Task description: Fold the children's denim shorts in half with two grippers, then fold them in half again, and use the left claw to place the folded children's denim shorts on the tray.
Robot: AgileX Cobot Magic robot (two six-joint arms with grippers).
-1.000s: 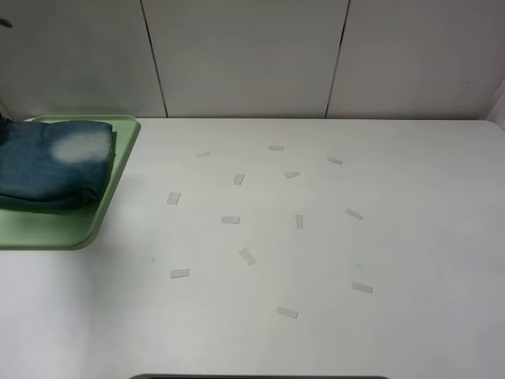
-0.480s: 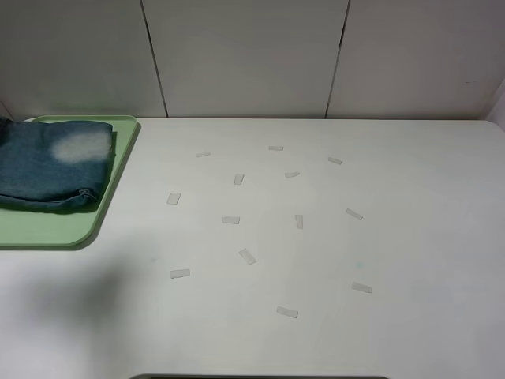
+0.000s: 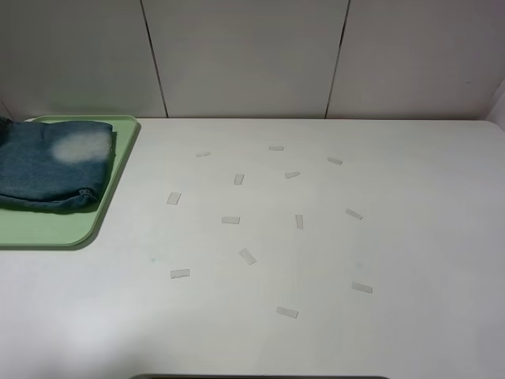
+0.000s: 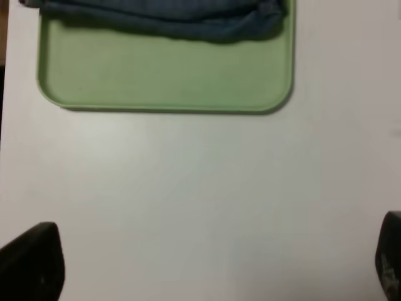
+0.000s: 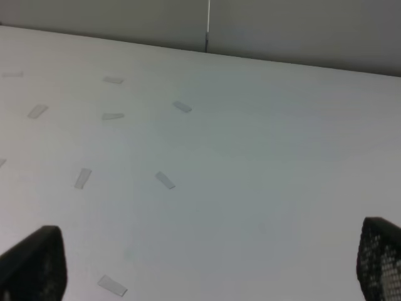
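The children's denim shorts (image 3: 49,164) lie folded on the pale green tray (image 3: 59,229) at the far left of the table, a pale bleached patch facing up. In the left wrist view the shorts (image 4: 169,15) lie across the far part of the tray (image 4: 163,78). The left claw (image 4: 200,263) is open and empty above bare table, a short way back from the tray's near rim; only its dark fingertips (image 4: 31,263) show. My right gripper (image 5: 200,263) is open and empty over the table's right side. Neither arm shows in the exterior high view.
Several small pale tape strips (image 3: 248,256) are scattered over the middle of the white table (image 3: 410,237), and some show in the right wrist view (image 5: 165,180). A grey panelled wall (image 3: 252,55) stands behind the table.
The shorts' left edge has settled flat on the tray. A shadow over the table's front left has faded away. The tape strips have not moved.
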